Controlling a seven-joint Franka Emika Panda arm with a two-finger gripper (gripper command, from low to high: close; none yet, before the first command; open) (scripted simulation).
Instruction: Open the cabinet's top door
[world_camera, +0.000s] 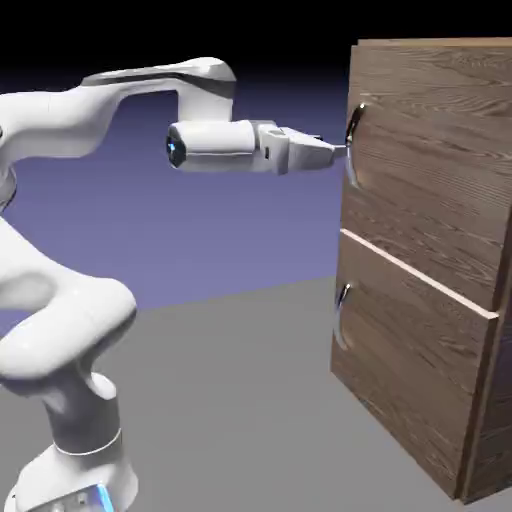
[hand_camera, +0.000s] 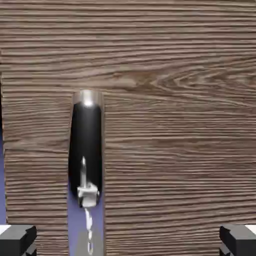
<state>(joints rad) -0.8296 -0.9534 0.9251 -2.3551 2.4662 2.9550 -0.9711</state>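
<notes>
The cabinet (world_camera: 488, 410) of dark brown wood grain stands at the exterior view's right. Its top door (world_camera: 430, 170) is the upper panel, lying flush with the front, with a curved silver handle (world_camera: 355, 145) near its left edge. My gripper (world_camera: 336, 152) is held level and reaches right up to that handle. In the hand view the handle (hand_camera: 86, 150) stands upright against the wood of the door (hand_camera: 175, 125), left of the middle. My gripper (hand_camera: 128, 242) is open; the grey fingertips (hand_camera: 17, 239) show far apart at the bottom corners, nothing gripped between them.
Below the top door is a shorter lower panel (world_camera: 410, 380) with its own curved handle (world_camera: 342, 315). The cabinet stands on a grey floor (world_camera: 230, 400). My white arm rises from the lower left.
</notes>
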